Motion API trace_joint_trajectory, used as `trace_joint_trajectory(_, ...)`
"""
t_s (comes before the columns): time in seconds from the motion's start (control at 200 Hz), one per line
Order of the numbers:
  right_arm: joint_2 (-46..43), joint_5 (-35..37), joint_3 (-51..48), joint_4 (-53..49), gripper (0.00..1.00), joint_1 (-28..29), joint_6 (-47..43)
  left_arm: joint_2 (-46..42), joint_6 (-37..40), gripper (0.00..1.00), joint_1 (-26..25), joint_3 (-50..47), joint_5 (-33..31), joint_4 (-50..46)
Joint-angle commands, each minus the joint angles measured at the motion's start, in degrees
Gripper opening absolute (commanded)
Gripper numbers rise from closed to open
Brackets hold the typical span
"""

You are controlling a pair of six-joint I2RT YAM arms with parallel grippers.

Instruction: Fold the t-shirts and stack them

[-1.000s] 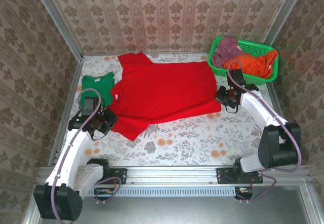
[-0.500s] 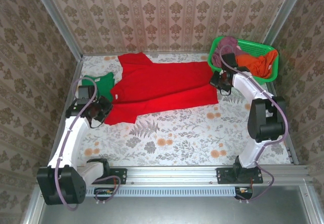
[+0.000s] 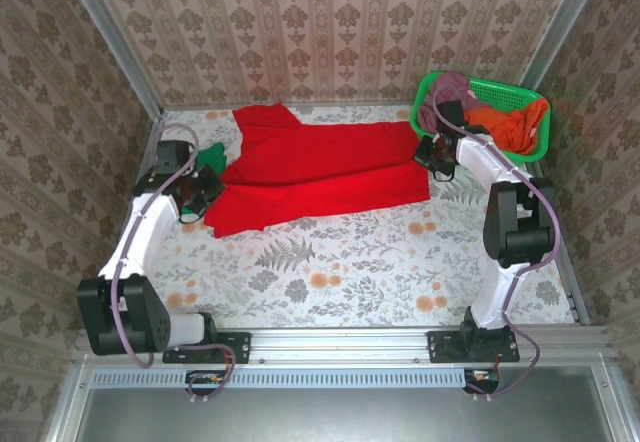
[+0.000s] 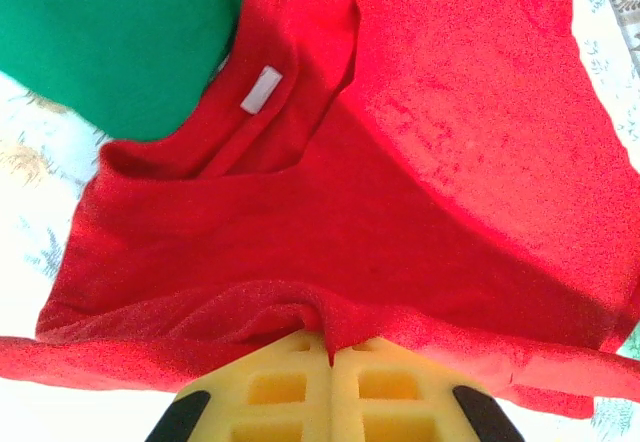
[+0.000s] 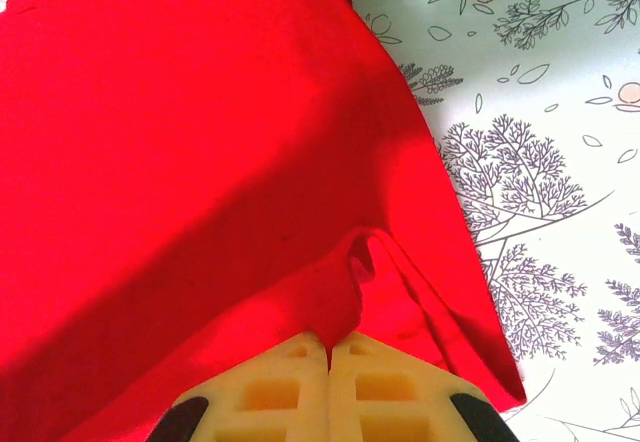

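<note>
Spanning the floral table's (image 3: 400, 272) far half, one bright red cloth t-shirt (image 3: 320, 167) is pinched at both ends.
Its fabric is clamped by the left gripper (image 4: 330, 347) and the right gripper (image 5: 328, 347); one emerald green cloth t-shirt (image 3: 210, 154) is touched by its collar. A white neck label (image 4: 262, 89) is seen from the left wrist, one green plastic mesh basket (image 3: 500, 90) from above.

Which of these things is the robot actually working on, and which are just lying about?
In the job: red t-shirt, pinched by left gripper and right gripper; green t-shirt.
Lying about: basket; crumpled clothes inside it.
</note>
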Motion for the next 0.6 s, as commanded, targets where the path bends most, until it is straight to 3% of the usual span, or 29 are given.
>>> trace_joint_trajectory(0.0,-0.6,1.5,1.1,-0.6,0.0,-0.3,0.0,2.5,6.0,0.0,0.5,3.5,1.1,0.9)
trace_joint_trajectory(0.365,-3.9,3.1,-1.9,-0.8,0.0,-0.3,0.9,9.6,12.7,0.0,0.7,9.5,0.6,2.8)
trace_joint_trajectory(0.595,-15.2,4.1,-11.3,-2.0,0.0,-0.1,2.2,8.6,13.4,0.0,0.6,10.0,1.7,1.5)
